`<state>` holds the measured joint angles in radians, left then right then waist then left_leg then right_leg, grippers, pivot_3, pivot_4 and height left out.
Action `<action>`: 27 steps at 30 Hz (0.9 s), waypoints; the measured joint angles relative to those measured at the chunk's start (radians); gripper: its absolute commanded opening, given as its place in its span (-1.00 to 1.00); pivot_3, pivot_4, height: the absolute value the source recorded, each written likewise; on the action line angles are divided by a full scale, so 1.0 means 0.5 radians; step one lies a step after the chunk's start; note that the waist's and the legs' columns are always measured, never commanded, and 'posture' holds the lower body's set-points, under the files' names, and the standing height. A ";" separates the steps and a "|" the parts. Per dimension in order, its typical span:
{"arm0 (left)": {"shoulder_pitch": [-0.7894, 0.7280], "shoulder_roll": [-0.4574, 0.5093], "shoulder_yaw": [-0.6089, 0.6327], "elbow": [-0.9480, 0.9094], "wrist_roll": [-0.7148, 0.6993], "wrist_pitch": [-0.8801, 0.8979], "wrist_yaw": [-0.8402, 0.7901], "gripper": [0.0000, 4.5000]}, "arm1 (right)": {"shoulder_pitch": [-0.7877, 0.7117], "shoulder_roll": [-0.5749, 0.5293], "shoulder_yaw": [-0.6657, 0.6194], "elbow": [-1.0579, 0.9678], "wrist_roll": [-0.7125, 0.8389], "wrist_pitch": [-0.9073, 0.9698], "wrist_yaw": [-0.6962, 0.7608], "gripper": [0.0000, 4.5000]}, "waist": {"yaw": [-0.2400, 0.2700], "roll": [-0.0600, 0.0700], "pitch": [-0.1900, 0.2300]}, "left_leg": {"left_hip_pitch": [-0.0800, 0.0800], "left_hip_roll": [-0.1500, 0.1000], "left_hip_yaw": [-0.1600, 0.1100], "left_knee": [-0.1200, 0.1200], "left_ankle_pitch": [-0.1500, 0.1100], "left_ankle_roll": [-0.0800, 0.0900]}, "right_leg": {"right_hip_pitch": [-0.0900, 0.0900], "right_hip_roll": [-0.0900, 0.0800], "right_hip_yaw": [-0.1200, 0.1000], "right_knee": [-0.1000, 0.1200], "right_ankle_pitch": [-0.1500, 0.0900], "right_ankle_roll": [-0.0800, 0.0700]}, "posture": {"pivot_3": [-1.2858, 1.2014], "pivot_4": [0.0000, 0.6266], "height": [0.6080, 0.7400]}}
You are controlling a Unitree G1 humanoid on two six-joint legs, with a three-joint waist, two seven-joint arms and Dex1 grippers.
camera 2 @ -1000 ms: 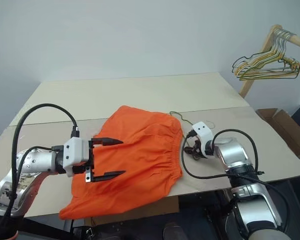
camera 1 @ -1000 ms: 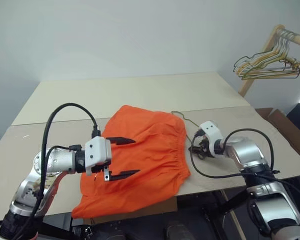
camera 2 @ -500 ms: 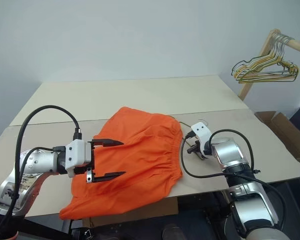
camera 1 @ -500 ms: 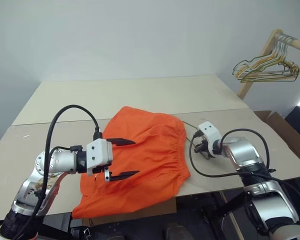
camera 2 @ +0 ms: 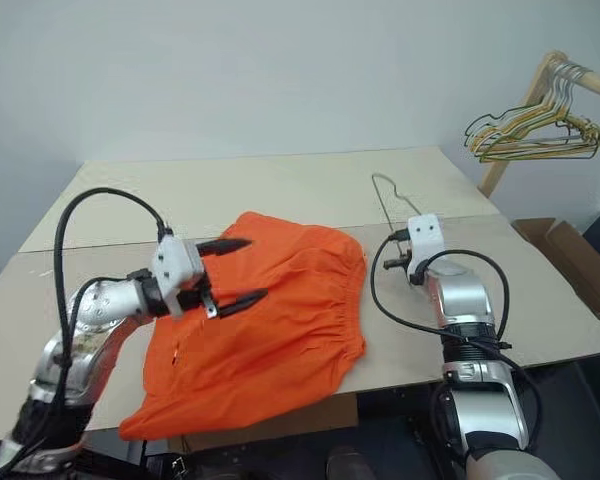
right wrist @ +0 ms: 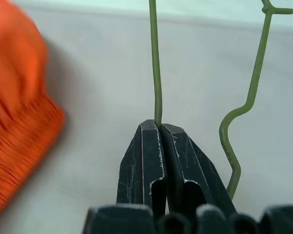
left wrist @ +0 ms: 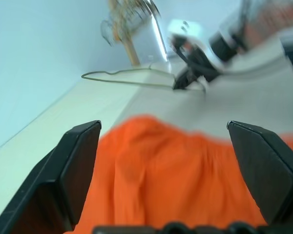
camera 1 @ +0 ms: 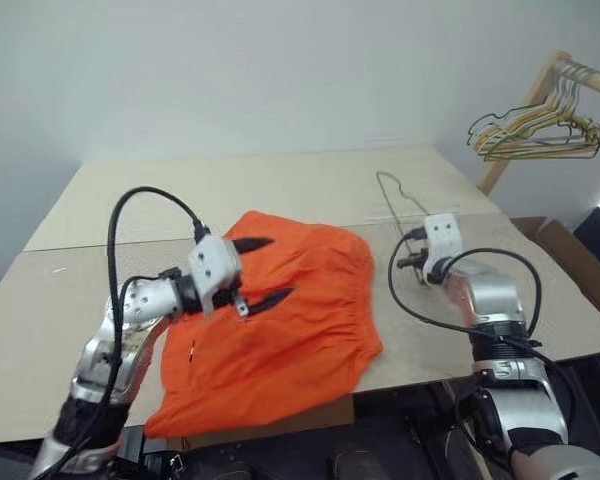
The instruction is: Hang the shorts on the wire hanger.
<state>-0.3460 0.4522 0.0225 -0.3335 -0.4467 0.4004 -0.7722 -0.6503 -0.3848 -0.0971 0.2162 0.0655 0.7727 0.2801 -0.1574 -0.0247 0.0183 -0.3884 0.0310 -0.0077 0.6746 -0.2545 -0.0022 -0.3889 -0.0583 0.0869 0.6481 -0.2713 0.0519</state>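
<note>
Bright orange shorts (camera 1: 280,320) spread flat on a tan tabletop (camera 1: 280,185), waistband toward the right. Right hand (right wrist: 159,127) pinched shut on the thin grey-green wire hanger (camera 1: 395,200), tilted up off the tabletop just right of the shorts. Left hand (camera 1: 264,270) spread wide and empty, hovering over the shorts. Probably the pick-up step: hanger secured, shorts not yet gripped. Next, likely a grasp at the waistband for threading onto the wire.
</note>
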 measured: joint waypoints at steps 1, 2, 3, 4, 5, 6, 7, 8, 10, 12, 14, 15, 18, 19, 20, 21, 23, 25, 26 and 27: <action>-0.057 -0.072 0.050 0.011 -0.124 0.114 0.065 1.00 | 0.025 -0.007 0.003 -0.099 0.002 -0.062 0.017 -0.98 | 0.000 0.000 0.000 | 0.000 0.000 -0.002 0.000 0.000 0.000 | 0.000 0.000 -0.001 0.000 0.000 0.000 | -0.07 -1.00 1.00; -0.132 -0.148 0.107 0.039 -0.276 0.252 0.144 1.00 | 0.069 -0.016 0.007 -0.216 0.001 -0.159 0.043 -0.98 | 0.001 0.000 0.000 | -0.001 0.000 -0.004 0.000 0.000 0.000 | 0.000 0.000 -0.002 0.000 -0.001 0.001 | -0.07 -1.00 1.00; -0.213 -0.214 0.179 0.078 -0.435 0.388 0.236 1.00 | 0.115 -0.015 0.027 -0.333 0.002 -0.286 0.082 -0.98 | 0.000 0.000 0.000 | -0.002 -0.001 -0.006 0.001 0.000 0.001 | 0.000 0.000 -0.003 -0.001 -0.001 0.002 | -0.07 -1.00 1.00; -0.284 -0.288 0.248 0.123 -0.558 0.487 0.334 1.00 | 0.171 -0.017 0.051 -0.429 0.000 -0.433 0.119 -0.98 | 0.001 0.000 0.000 | -0.002 -0.001 -0.007 0.001 -0.001 0.001 | 0.001 -0.001 -0.004 -0.001 -0.001 0.002 | -0.08 -1.00 1.00; -0.362 -0.373 0.330 0.183 -0.680 0.578 0.452 1.00 | 0.231 -0.012 0.092 -0.523 -0.001 -0.597 0.163 -0.98 | 0.001 0.000 -0.001 | -0.001 -0.002 -0.008 0.002 -0.001 0.000 | 0.002 -0.002 -0.004 -0.001 -0.001 0.003 | -0.08 -1.00 1.00; -0.419 -0.426 0.389 0.233 -0.771 0.636 0.549 1.00 | 0.269 0.009 0.132 -0.586 0.001 -0.720 0.202 -0.98 | -0.003 0.000 -0.001 | -0.001 -0.002 -0.008 0.003 -0.001 0.000 | 0.002 -0.002 -0.004 0.000 -0.001 0.003 | -0.08 -1.00 1.00; -0.474 -0.490 0.446 0.291 -0.862 0.684 0.644 1.00 | 0.312 0.032 0.174 -0.644 -0.001 -0.835 0.231 -0.98 | -0.007 0.000 -0.001 | -0.001 -0.002 -0.008 0.003 -0.001 0.000 | 0.002 -0.002 -0.003 0.000 -0.001 0.003 | -0.08 -1.00 1.00; -0.512 -0.535 0.492 0.336 -0.938 0.711 0.717 1.00 | 0.334 0.060 0.222 -0.679 -0.005 -0.924 0.255 -0.98 | -0.014 0.000 -0.001 | -0.001 -0.002 -0.008 0.003 -0.001 0.000 | 0.002 -0.002 -0.003 0.000 -0.001 0.003 | -0.08 -1.00 1.00; -0.578 -0.597 0.561 0.406 -1.071 0.759 0.828 1.00 | 0.365 0.101 0.311 -0.730 -0.021 -1.072 0.274 -0.98 | -0.029 0.000 -0.001 | -0.001 -0.002 -0.010 0.002 -0.001 0.000 | 0.002 -0.002 -0.004 0.001 -0.001 0.003 | -0.08 -1.00 1.00; -0.627 -0.631 0.624 0.449 -1.194 0.779 0.922 1.00 | 0.386 0.131 0.408 -0.777 -0.071 -1.212 0.279 -0.98 | -0.041 0.000 -0.001 | -0.001 -0.002 -0.012 0.002 -0.001 -0.001 | 0.001 -0.002 -0.005 0.001 -0.001 0.003 | -0.08 -1.00 1.00; -0.648 -0.641 0.666 0.469 -1.270 0.780 0.989 1.00 | 0.400 0.160 0.469 -0.812 -0.108 -1.307 0.278 -0.98 | -0.045 0.000 -0.001 | -0.001 -0.003 -0.013 0.002 -0.001 -0.002 | 0.002 -0.002 -0.005 0.001 -0.001 0.003 | -0.08 -1.00 1.00; -0.649 -0.641 0.672 0.470 -1.294 0.780 1.008 1.00 | 0.407 0.169 0.497 -0.826 -0.124 -1.344 0.278 -0.98 | -0.045 0.000 -0.001 | -0.001 -0.003 -0.013 0.002 -0.001 -0.002 | 0.002 -0.002 -0.005 0.001 -0.001 0.003 | -0.08 -1.00 1.00; -0.649 -0.642 0.668 0.470 -1.311 0.775 1.047 1.00 | 0.421 0.176 0.547 -0.832 -0.173 -1.422 0.278 -0.98 | -0.036 0.000 -0.001 | -0.001 -0.006 -0.015 0.002 0.000 -0.004 | 0.003 -0.004 -0.005 0.000 -0.001 0.003 | -0.08 -1.00 1.00; -0.649 -0.646 0.667 0.470 -1.313 0.771 1.063 1.00 | 0.437 0.176 0.561 -0.832 -0.185 -1.442 0.278 -0.98 | -0.033 0.000 -0.001 | -0.001 -0.006 -0.016 0.002 0.000 -0.004 | 0.004 -0.004 -0.006 -0.001 -0.001 0.003 | -0.08 -1.00 1.00; -0.649 -0.650 0.666 0.470 -1.315 0.769 1.077 1.00 | 0.457 0.176 0.571 -0.832 -0.198 -1.450 0.279 -0.98 | -0.032 0.000 -0.001 | -0.001 -0.006 -0.016 0.002 0.000 -0.004 | 0.004 -0.004 -0.006 -0.001 -0.001 0.003 | -0.08 -1.00 1.00; -0.649 -0.652 0.663 0.470 -1.316 0.767 1.090 0.83 | 0.473 0.176 0.573 -0.831 -0.208 -1.451 0.279 -1.00 | -0.032 0.000 -0.001 | -0.001 -0.007 -0.016 0.002 0.000 -0.004 | 0.004 -0.004 -0.006 -0.001 -0.001 0.003 | -0.08 -1.00 1.00; -0.648 -0.652 0.655 0.470 -1.315 0.767 1.115 0.65 | 0.484 0.163 0.572 -0.821 -0.227 -1.453 0.279 -1.00 | -0.034 0.000 -0.001 | -0.001 -0.007 -0.015 0.002 0.000 -0.004 | 0.004 -0.003 -0.006 -0.001 -0.001 0.003 | -0.08 -1.00 1.00; -0.648 -0.652 0.642 0.470 -1.308 0.762 1.129 0.37 | 0.484 0.161 0.571 -0.816 -0.242 -1.453 0.279 -1.00 | -0.038 0.000 -0.001 | 0.000 -0.006 -0.016 0.002 0.000 -0.004 | 0.003 -0.003 -0.006 -0.001 -0.001 0.003 | -0.08 -1.00 1.00; -0.647 -0.652 0.632 0.470 -1.305 0.754 1.127 0.22 | 0.484 0.162 0.571 -0.815 -0.242 -1.453 0.279 -1.00 | -0.039 0.000 -0.001 | 0.000 -0.006 -0.016 0.002 0.000 -0.004 | 0.003 -0.003 -0.006 -0.001 -0.001 0.003 | -0.08 -1.00 1.00; -0.643 -0.648 0.620 0.469 -1.299 0.741 1.121 0.07 | 0.484 0.166 0.571 -0.814 -0.242 -1.453 0.279 -1.00 | -0.040 0.000 -0.001 | 0.000 -0.006 -0.016 0.002 0.000 -0.004 | 0.004 -0.003 -0.006 -0.001 -0.001 0.003 | -0.08 -1.00 1.00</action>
<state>-0.6672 0.1281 0.3326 -0.0987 -1.0964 0.7707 -0.2117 -0.4085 -0.3018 0.1883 -0.1909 -0.0556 0.0462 0.4198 -0.1774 -0.0249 0.0180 -0.3885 0.0278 -0.0155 0.6754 -0.2546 -0.0045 -0.3871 -0.0596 0.0840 0.6477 -0.2717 0.0532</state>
